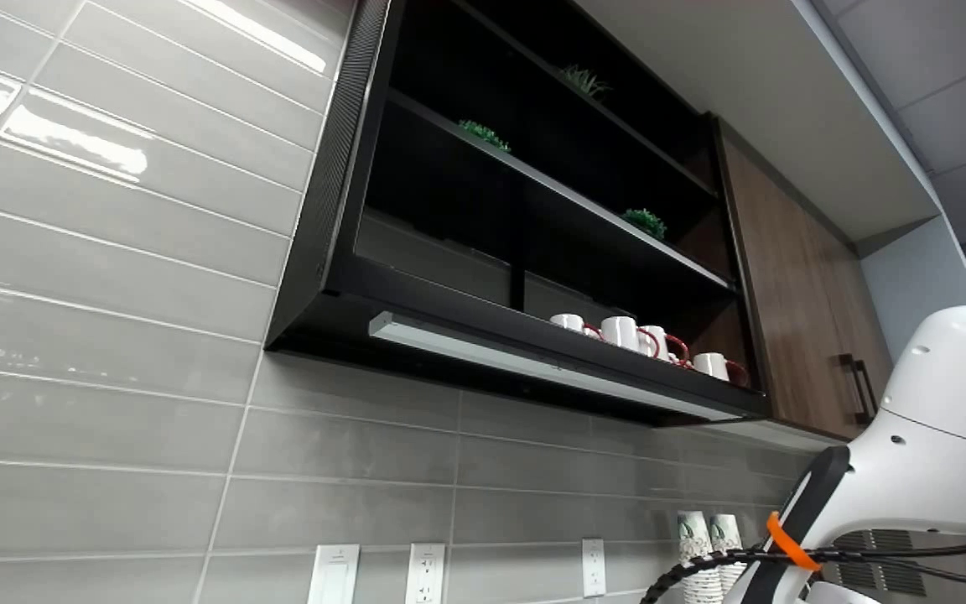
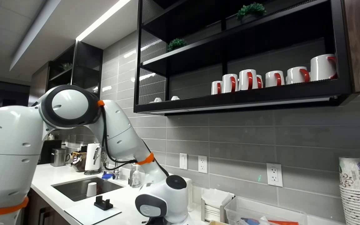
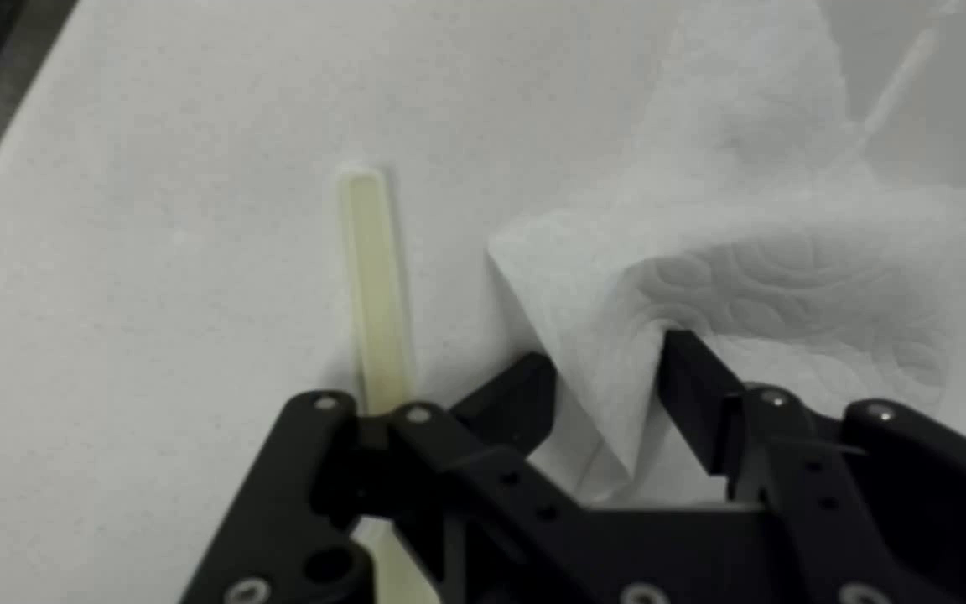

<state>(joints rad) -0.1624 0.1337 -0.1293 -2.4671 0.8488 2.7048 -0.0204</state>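
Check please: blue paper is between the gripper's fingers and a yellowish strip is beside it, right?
Only the colour is wrong: the paper is white, in the wrist view. It is between the fingers of the gripper, with the yellowish strip beside it.

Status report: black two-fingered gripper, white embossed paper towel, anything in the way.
Gripper open, fingers apart. Paper towel folded up between the fingers, contact unclear. Long, flat, pale-yellow strip passing beneath the gripper, possibly in the way.

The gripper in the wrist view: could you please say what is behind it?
A pale strip passes behind the gripper, partly covered. A paper towel shows between and beyond the fingertips; they hide part of it.
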